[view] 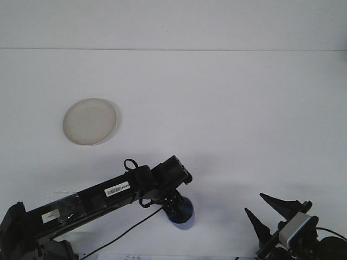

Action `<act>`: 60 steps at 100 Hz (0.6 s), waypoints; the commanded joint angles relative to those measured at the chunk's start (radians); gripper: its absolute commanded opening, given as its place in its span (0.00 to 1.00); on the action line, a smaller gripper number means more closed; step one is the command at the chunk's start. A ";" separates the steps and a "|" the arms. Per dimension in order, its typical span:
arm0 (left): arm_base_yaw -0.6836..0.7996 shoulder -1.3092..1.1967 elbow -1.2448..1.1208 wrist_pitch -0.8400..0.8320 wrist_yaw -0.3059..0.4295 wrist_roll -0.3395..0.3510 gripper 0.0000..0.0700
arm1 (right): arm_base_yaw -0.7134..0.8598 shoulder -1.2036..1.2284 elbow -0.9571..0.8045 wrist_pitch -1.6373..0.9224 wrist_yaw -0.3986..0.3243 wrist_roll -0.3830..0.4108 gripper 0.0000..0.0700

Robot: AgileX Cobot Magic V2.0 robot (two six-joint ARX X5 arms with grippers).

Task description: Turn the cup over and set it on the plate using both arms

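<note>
White tabletop fills the view. Near its front edge the blue cup (181, 214) is largely hidden under the left gripper (174, 205), whose grip cannot be told. Probably light, rigid and smooth, it is best taken across the wall. The plate (89, 121) lies well apart, nothing between; the right gripper (264, 212) is spread, empty.
</note>
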 commanded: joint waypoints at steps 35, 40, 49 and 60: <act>0.179 -0.175 0.125 -0.110 -0.178 0.138 0.01 | 0.007 0.003 0.003 0.008 0.003 -0.001 0.56; 0.250 -0.200 0.145 -0.125 -0.216 0.158 0.01 | 0.007 0.003 0.003 0.008 0.003 0.000 0.56; 0.403 -0.219 0.187 -0.137 -0.227 0.181 0.01 | 0.007 0.003 0.003 0.008 0.003 0.009 0.56; 0.599 -0.201 0.229 -0.140 -0.227 0.216 0.01 | 0.007 0.003 0.003 0.008 0.002 0.027 0.56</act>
